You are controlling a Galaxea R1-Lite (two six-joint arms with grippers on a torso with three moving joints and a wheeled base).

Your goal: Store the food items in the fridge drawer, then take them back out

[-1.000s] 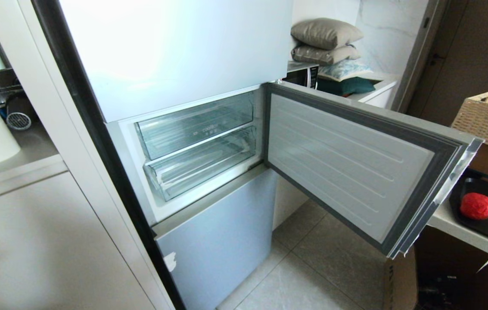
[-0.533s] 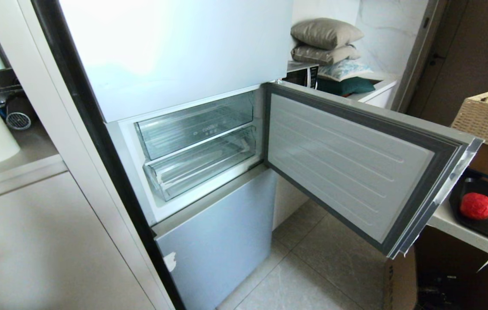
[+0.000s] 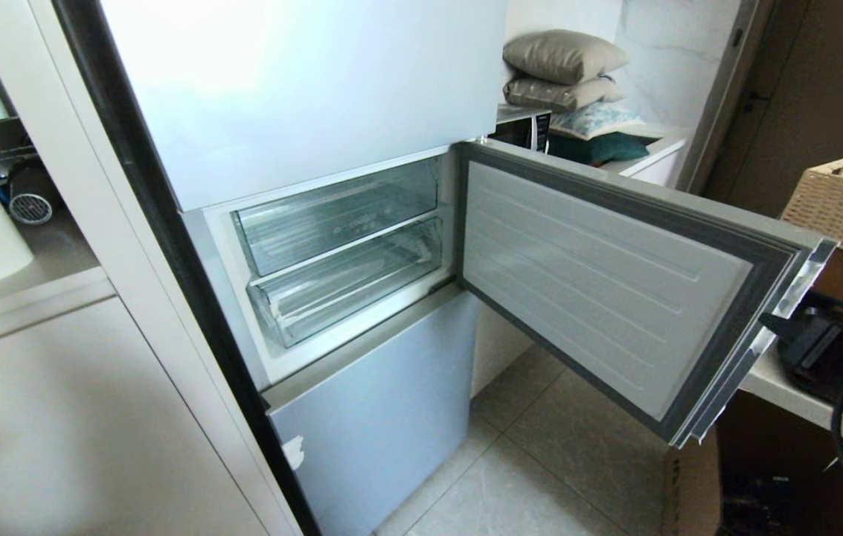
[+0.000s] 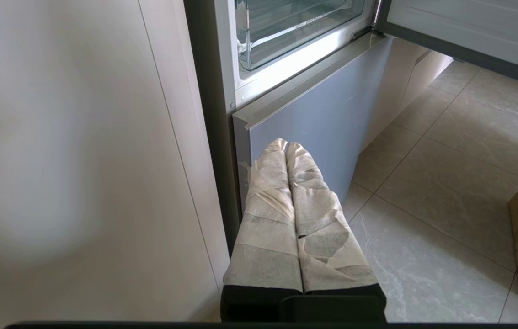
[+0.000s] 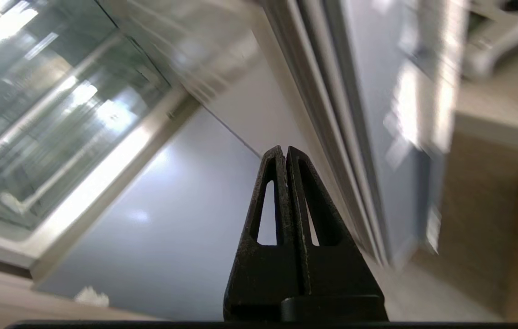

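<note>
Storage has not begun, by the look of it: the fridge drawer (image 3: 350, 279), the lower of two clear drawers behind the open fridge door (image 3: 614, 290), sits pushed in and empty, and no food items show anywhere. The right gripper (image 5: 286, 153), jaws pressed together on nothing, points at the fridge front between drawer and door, its arm (image 3: 830, 357) at the right edge over the counter. The left gripper (image 4: 286, 145), tape-wrapped fingers also together and empty, hangs low on the left by the grey lower door (image 4: 323, 114).

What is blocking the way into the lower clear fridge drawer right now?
The fridge door is swung open, so nothing visible covers the front. But the fridge drawer sits pushed in under the lettered upper drawer, so its top is closed off until it is pulled out.
</note>
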